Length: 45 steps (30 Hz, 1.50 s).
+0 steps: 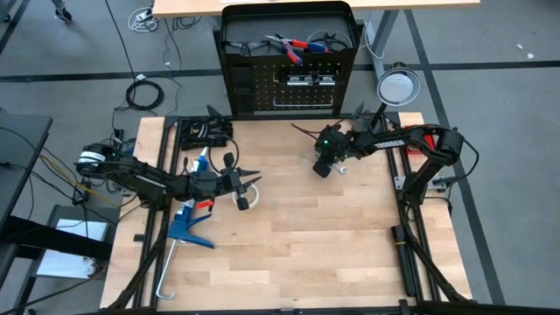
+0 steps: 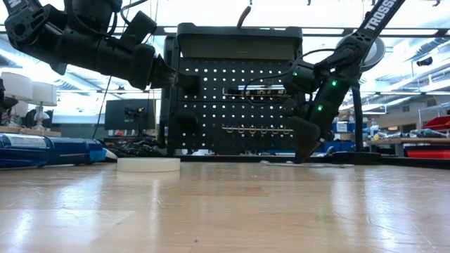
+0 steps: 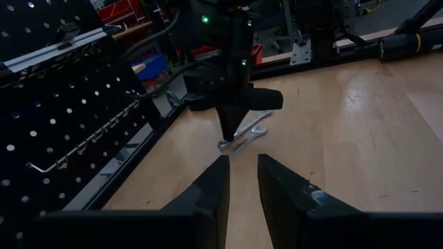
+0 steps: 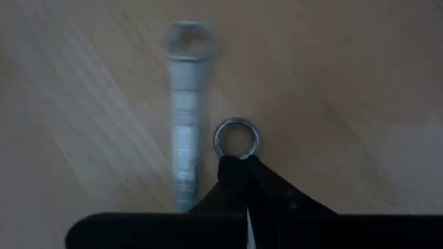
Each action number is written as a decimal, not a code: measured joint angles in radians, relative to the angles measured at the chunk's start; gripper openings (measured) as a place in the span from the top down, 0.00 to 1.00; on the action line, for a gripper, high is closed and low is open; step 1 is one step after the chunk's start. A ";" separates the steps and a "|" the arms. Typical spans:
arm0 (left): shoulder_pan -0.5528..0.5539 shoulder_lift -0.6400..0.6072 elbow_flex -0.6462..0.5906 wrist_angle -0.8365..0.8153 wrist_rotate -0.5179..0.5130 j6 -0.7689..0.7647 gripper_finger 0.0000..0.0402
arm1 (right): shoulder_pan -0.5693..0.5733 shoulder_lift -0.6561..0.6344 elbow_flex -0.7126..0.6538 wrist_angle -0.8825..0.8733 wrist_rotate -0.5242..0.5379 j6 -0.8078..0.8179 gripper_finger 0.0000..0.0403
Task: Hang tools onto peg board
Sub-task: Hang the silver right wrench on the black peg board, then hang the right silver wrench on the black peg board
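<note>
Nearest the low camera, bare table [image 2: 225,211], with a white tape roll [image 2: 148,164] lying flat farther back. Behind it, upright at the far edge, the black peg board [image 1: 289,74]; rows of hooks [image 2: 256,130] mostly bare, something small apparently hung on the upper row. Pliers with red handles [image 1: 293,45] resting in the top of the board's frame rather than on a hook. Blue caulking gun [image 1: 186,226] off at the left edge, not part of the job.

Right pincer [image 4: 243,166] down at the table near the board, fingers closed on the ring end of a small wrench [image 4: 237,138]; a second, longer wrench [image 4: 185,117] lying just beside it on the wood. Left pincer [image 3: 242,181] held above the table near the tape roll, fingers narrowly apart, empty, pointed toward the right arm.

Early going, by the look of it: most hooks unfilled; both wrenches, tape roll and pliers not yet hung. Likely step in hand: lifting the gripped wrench to slip its ring over a hook.
</note>
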<state>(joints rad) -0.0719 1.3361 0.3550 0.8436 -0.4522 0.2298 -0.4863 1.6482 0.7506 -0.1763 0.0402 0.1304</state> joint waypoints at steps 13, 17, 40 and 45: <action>0.000 0.000 0.000 -0.001 0.000 -0.025 0.81 | 0.011 -0.057 -0.006 -0.020 -0.074 0.000 0.91; 0.000 0.000 0.000 -0.001 0.000 -0.025 0.81 | 0.021 -0.105 -0.006 -0.034 -0.019 -0.003 0.89; 0.000 0.000 0.000 -0.002 0.000 -0.021 0.81 | 0.123 0.071 0.000 0.262 -0.042 0.005 0.90; 0.000 0.000 0.000 -0.002 0.000 -0.022 0.81 | 0.193 0.070 0.045 0.293 -0.044 0.005 0.92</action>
<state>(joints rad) -0.0719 1.3361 0.3550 0.8417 -0.4526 0.2077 -0.2932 1.7184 0.7954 0.1170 -0.0040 0.1353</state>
